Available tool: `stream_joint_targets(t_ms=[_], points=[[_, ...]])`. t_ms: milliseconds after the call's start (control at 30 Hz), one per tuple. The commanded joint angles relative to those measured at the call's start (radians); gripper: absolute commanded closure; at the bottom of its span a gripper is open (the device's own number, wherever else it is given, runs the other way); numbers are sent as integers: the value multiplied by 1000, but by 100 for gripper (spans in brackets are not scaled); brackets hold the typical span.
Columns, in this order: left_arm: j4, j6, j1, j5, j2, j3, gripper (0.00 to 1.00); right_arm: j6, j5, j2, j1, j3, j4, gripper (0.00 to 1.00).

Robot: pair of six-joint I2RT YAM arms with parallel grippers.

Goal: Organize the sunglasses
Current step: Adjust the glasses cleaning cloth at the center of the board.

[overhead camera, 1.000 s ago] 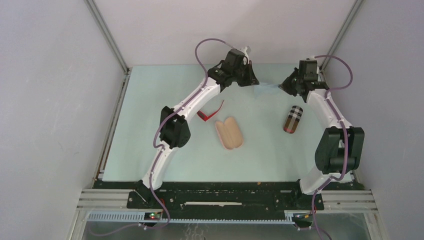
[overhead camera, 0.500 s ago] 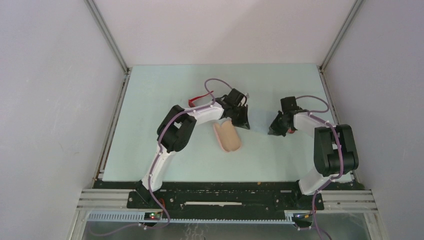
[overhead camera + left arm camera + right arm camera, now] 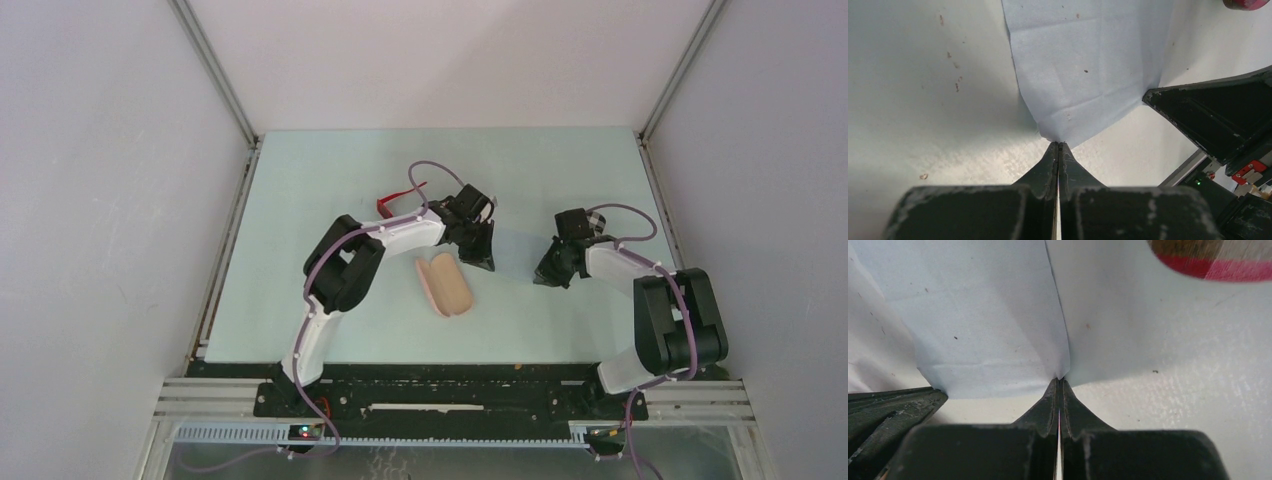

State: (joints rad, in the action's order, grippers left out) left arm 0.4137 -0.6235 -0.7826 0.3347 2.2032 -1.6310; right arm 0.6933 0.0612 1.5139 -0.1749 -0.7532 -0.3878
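The left gripper (image 3: pixel 1058 145) and right gripper (image 3: pixel 1060 381) are each closed tight, pinching a corner of the pale blue cloth (image 3: pixel 1083 65) low over the table (image 3: pixel 300 250). The red sunglasses (image 3: pixel 398 200) lie behind the left arm, untouched. The step looks like spreading the cloth: hold it taut, lower both corners evenly, and stay off the pink case (image 3: pixel 444 285).

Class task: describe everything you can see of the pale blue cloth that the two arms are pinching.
The pale blue cloth is a thin, soft-looking sheet with faint fold creases and a few dark specks. It spreads between the arms over the pale tabletop. The shut left tool pinches one corner and the shut right tool another. Whether its middle rests on the tabletop cannot be told.
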Motion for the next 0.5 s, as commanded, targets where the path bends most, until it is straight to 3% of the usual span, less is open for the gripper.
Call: stream_joint_targets(t_ms=[0, 100, 200, 267, 467], points=[[64, 33, -6, -32, -83, 19, 100, 35, -47, -53, -28, 29, -9, 100], [82, 32, -8, -33, -88, 31, 97, 36, -54, -61, -40, 34, -15, 100], [106, 28, -9, -23, -98, 37, 73, 34, -61, -72, -51, 34, -26, 99], [131, 37, -9, -30, -108, 31, 65, 28, -61, -84, -55, 34, -38, 91], [223, 79, -7, -91, -143, -27, 64, -10, -89, -160, -62, 34, -109, 66]])
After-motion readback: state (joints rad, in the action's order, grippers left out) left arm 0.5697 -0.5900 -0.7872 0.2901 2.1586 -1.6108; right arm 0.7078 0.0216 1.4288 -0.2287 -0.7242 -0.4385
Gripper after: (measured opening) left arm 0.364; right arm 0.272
